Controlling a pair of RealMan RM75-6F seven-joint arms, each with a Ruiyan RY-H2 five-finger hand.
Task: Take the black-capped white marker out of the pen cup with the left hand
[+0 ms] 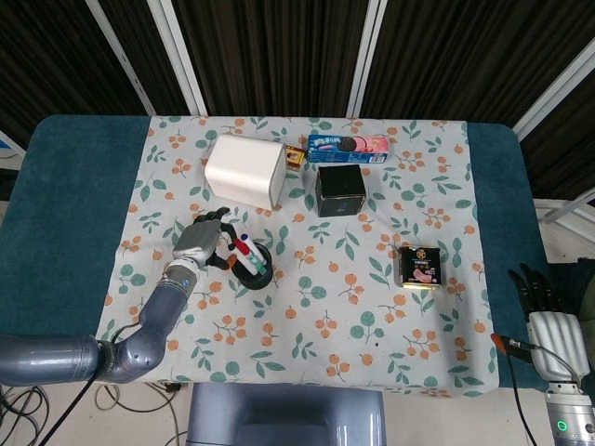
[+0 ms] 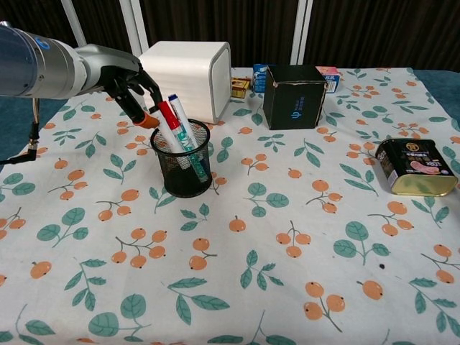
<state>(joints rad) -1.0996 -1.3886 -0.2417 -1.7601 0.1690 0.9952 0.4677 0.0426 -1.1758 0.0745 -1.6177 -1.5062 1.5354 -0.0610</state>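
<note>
The left hand (image 2: 128, 85) hovers at the far-left rim of the pen cup (image 2: 185, 159), its fingers curled downward and inward toward the marker tops. Whether a fingertip is already pinching a cap cannot be told: in the chest view an orange-tipped fingertip sits just beside the red cap, and in the head view the hand (image 1: 198, 241) overlaps the cup's edge.

The pen cup, a black mesh cylinder, stands upright on the floral tablecloth (image 2: 287, 237). A red-capped marker (image 2: 169, 117) and a blue-capped marker (image 2: 177, 108) lean out toward the hand. A black cap cannot be made out clearly; the target marker appears to be the one just left of the red-capped one, its top between the thumb and finger.

As a judgement, the marker will be light, stiff and smooth-barrelled, so it could slip in a loose pinch. The best hold is probably just below the cap, thumb against a finger, lifting straight up so the light cup is not dragged or tipped.

Behind the cup stands a white box (image 2: 187, 72), with a black box (image 2: 293, 95) to its right and a rectangular tin (image 2: 415, 167) well apart. The right hand (image 1: 548, 316) rests off the table's edge, fingers extended and holding nothing.
</note>
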